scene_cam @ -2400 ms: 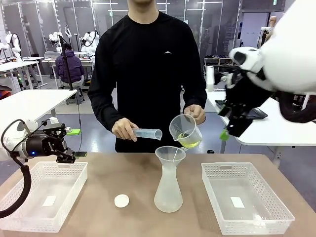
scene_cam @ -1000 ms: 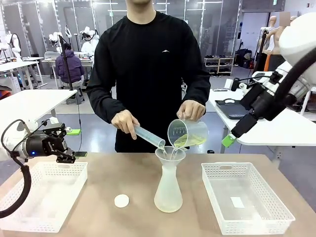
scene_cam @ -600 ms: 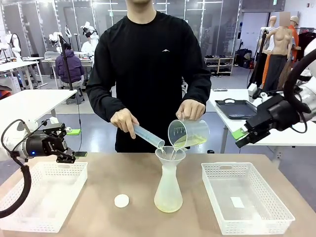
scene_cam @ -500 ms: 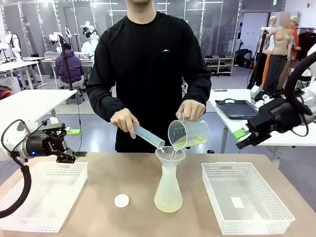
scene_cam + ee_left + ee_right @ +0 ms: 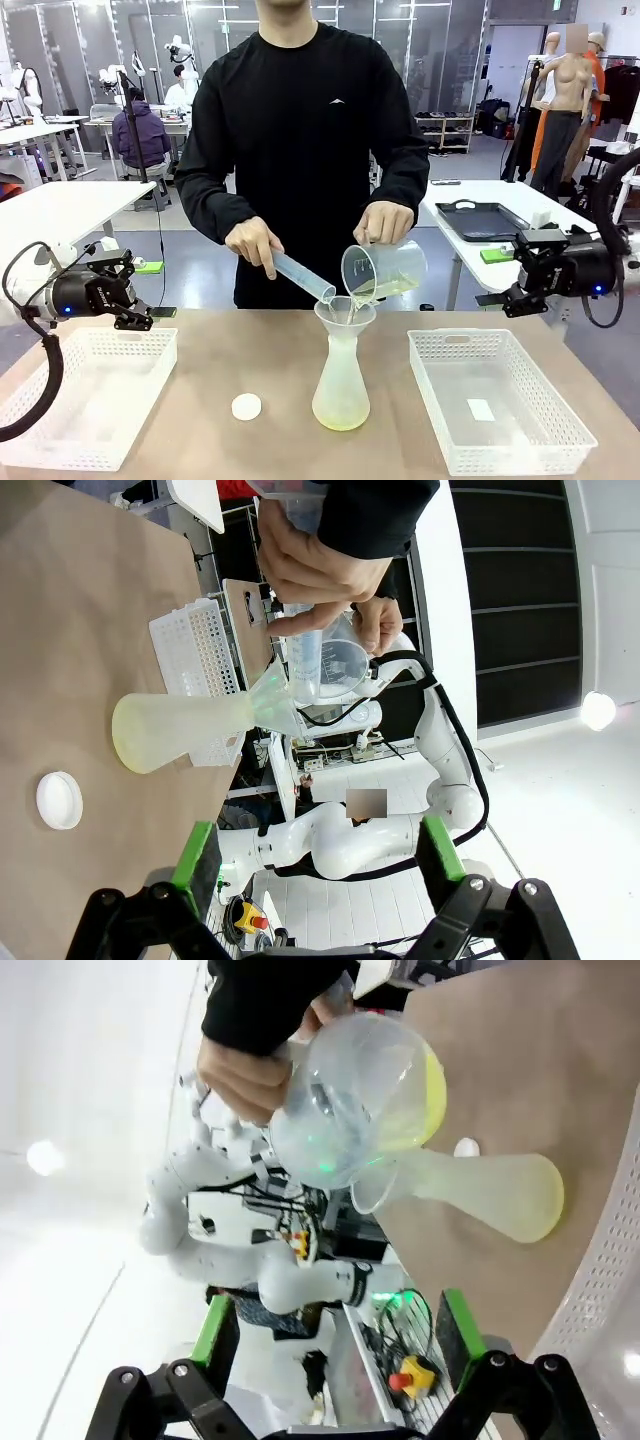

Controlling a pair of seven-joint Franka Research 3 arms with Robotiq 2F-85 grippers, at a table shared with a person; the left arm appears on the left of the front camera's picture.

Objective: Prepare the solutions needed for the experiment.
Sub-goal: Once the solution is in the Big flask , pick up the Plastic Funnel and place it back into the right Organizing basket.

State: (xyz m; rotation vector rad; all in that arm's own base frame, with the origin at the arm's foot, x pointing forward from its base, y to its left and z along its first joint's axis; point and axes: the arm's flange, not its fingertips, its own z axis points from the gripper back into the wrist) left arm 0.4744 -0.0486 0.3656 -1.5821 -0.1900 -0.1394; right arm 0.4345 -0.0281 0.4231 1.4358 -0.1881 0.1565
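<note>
The person [image 5: 300, 130] is pouring the pale yellow-green translucent solutions [image 5: 388, 291] from a clear plastic beaker [image 5: 385, 268] through a funnel [image 5: 345, 312] into a frosted conical flask [image 5: 340, 385] on the tabletop [image 5: 250, 350], seemingly midway, while the left gripper [image 5: 138, 292] and right gripper [image 5: 516, 276] are hovering with fingers spread, empty.

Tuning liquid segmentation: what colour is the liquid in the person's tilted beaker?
Pale yellow-green liquid, translucent; shows best in the right wrist view.

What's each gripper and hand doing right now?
Left gripper: open, empty.
Right gripper: open, empty.
Person's right hand: holding cylinder.
Person's left hand: holding beaker.
</note>
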